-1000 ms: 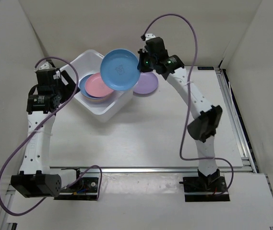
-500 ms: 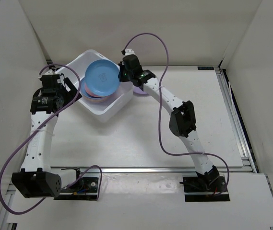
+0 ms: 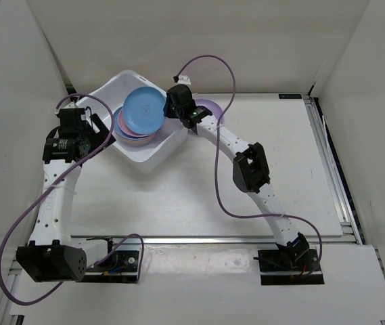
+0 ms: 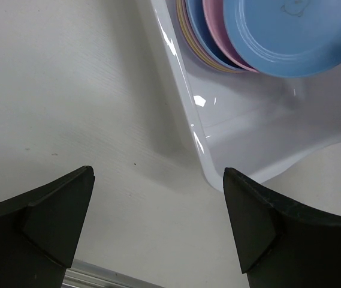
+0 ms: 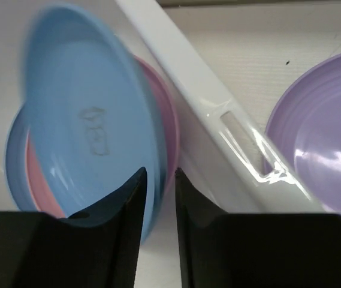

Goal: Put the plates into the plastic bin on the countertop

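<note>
Top view: a white plastic bin (image 3: 148,157) sits at the upper left of the bench (image 3: 178,196). Inside it, a light blue plate (image 3: 143,112) lies tilted over a stack of plates (image 3: 126,133). The right fingers (image 3: 170,112) reach over the bin's right rim, at the blue plate's edge. A purple plate (image 3: 210,108) lies on the bench just right of the bin, partly hidden by the arm. The left fingers (image 3: 99,127) hover at the bin's left side.

Left wrist view: the left fingers (image 4: 56,210) stand spread wide, holding nothing. The bin's rim (image 4: 182,102) runs up the centre, with the stacked plates (image 4: 197,27) and the blue plate (image 4: 290,30) at upper right.

Right wrist view: the right fingers (image 5: 128,216) at bottom centre stand a narrow gap apart. The blurred blue plate (image 5: 86,138) runs down into that gap, and whether they grip it cannot be told. A pink plate (image 5: 167,138) lies behind it; the purple plate (image 5: 320,144) lies at the right, beyond the bin's rim (image 5: 218,96)
</note>
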You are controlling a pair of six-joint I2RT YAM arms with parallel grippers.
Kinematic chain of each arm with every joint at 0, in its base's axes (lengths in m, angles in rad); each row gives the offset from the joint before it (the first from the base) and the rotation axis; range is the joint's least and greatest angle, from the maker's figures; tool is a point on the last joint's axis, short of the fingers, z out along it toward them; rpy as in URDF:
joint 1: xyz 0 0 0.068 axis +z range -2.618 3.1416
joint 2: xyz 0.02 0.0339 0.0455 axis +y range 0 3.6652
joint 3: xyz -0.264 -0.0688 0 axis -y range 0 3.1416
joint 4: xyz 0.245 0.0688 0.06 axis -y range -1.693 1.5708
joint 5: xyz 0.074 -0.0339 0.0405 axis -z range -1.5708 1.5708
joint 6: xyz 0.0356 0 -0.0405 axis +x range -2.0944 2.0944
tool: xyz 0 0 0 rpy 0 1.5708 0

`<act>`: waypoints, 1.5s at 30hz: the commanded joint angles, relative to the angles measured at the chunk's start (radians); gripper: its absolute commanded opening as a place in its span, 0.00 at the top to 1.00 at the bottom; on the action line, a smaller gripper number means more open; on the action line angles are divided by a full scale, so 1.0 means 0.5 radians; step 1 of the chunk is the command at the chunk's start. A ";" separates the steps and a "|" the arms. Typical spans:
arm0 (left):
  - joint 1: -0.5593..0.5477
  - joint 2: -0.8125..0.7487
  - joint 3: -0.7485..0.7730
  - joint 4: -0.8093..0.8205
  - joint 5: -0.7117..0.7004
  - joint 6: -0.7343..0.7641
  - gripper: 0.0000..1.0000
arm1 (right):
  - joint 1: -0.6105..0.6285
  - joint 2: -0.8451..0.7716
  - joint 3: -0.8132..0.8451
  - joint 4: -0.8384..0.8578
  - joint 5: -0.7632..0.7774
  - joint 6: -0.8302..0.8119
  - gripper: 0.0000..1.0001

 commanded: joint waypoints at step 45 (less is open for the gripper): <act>0.007 0.204 0.136 0.085 0.073 0.192 0.01 | -0.784 -0.226 -0.429 -0.393 -0.502 -0.226 0.01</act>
